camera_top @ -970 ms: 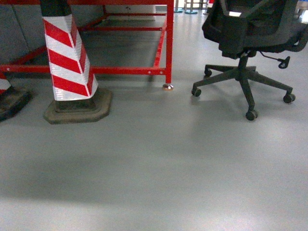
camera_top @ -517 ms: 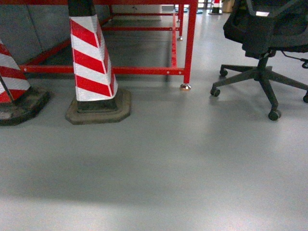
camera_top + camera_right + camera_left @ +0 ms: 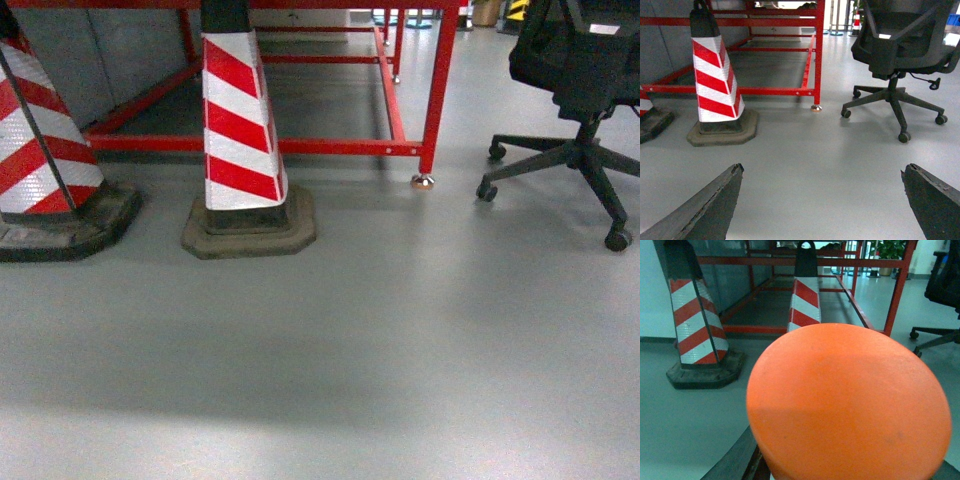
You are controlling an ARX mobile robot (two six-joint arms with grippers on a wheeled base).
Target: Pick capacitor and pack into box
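The capacitor [image 3: 847, 400] fills most of the left wrist view as a wide orange round face right in front of the camera. One dark finger [image 3: 737, 460] of my left gripper shows at its lower left edge, and the gripper is shut on it. My right gripper [image 3: 822, 169] hangs open over bare grey floor, its two dark fingertips far apart with nothing between them. The box is out of view in every frame. Neither gripper shows in the head view.
Two red-and-white striped cones [image 3: 240, 130] [image 3: 40, 150] on black bases stand ahead on the grey floor [image 3: 330, 350]. Behind them is a red metal frame [image 3: 435, 95] with a foot on the floor. A black office chair [image 3: 585, 110] on castors stands at the right.
In the head view the whole scene has slid to the right: the cone, the red frame and the chair moved right, and a second cone has come further into view at the left.
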